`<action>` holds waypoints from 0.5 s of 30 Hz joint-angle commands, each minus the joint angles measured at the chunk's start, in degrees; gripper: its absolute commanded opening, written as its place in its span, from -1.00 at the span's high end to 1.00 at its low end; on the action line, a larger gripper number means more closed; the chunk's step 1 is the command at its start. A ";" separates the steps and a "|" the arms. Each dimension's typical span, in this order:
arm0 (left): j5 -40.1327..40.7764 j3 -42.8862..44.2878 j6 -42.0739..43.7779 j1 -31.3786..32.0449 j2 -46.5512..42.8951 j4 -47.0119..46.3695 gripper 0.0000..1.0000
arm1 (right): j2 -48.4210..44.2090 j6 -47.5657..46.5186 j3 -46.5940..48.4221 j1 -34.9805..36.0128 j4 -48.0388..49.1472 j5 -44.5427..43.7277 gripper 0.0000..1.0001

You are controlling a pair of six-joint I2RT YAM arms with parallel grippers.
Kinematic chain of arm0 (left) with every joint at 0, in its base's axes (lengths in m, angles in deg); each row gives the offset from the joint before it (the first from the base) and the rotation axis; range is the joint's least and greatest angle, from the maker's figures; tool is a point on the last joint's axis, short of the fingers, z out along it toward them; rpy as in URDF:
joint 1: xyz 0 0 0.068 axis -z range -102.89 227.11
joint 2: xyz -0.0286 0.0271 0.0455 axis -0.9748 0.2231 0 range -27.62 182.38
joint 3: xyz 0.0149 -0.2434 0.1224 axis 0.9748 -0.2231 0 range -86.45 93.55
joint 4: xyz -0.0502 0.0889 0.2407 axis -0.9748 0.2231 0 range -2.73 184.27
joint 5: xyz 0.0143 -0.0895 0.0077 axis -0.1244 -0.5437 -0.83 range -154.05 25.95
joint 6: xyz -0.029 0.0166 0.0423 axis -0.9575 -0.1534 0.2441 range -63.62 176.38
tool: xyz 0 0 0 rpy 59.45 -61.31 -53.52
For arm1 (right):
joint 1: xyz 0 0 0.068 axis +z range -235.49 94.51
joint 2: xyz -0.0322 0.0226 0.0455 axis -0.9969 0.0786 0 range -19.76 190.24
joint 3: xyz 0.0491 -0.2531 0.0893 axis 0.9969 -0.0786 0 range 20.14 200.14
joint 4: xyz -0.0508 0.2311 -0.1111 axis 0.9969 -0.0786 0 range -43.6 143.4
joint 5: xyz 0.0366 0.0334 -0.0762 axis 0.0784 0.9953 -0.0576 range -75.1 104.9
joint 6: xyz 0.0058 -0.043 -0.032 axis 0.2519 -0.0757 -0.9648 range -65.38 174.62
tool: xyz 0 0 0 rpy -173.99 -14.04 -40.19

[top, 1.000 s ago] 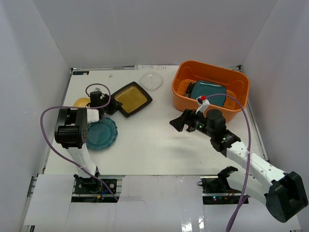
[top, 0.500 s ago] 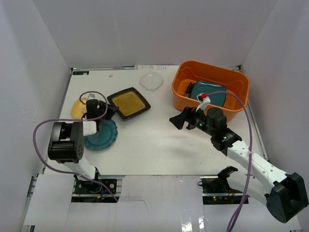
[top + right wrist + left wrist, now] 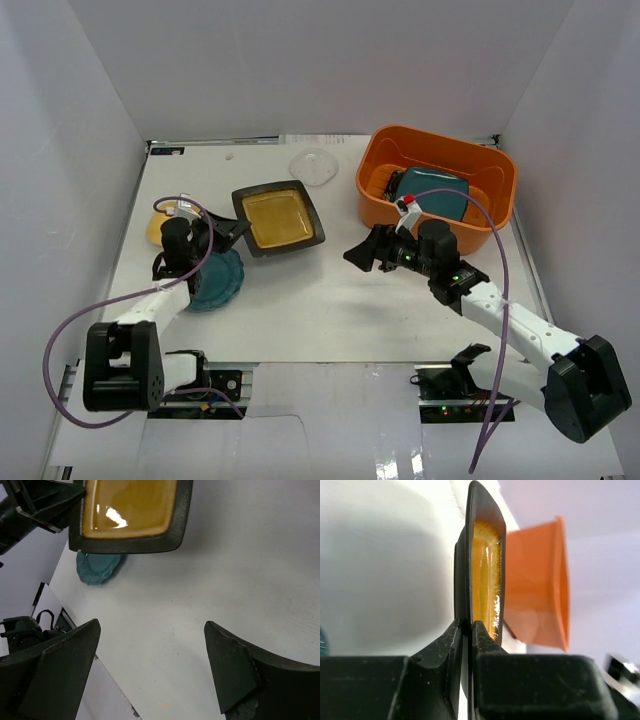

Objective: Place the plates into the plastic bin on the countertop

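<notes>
One black plate (image 3: 277,220), shifted since before, is pinched by left fingers (image 3: 447,650); right fingers (image 3: 65,665) spread

Left pincer (image 3: 231,233) pinched tight on plate (image 3: 278,220) rim, arm raised. Right pincer (image 3: 360,254) jaws wide apart, arm stretched forward-left.

— What is lying toward the back?
— A clear round dish (image 3: 314,166) is lying flat near the rear wall (image 3: 320,70), roughly mid-width, and nothing is touching it.
— Is anything sitting near it?
— A small pale mark (image 3: 230,155) is showing well to its left, and a dark label (image 3: 165,151) is sitting at the far left corner.
— And around the sides?
— The left wall (image 3: 60,160) and right wall (image 3: 590,130) are closing in the scene, a paper strip (image 3: 310,139) is lying along the rear wall's foot, and white sheets (image 3: 330,400) are covering the near edge.
</notes>
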 commanded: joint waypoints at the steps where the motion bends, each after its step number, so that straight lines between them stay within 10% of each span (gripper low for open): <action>1: -10.98 0.01 -4.86 0.06 -7.46 -6.60 1.00 | 2.64 1.46 3.85 0.21 3.74 3.43 -0.80; 15: -30.15 -3.43 -10.14 1.19 -18.61 -6.59 1.00 | 10.73 1.19 10.98 -0.32 5.23 9.14 -0.82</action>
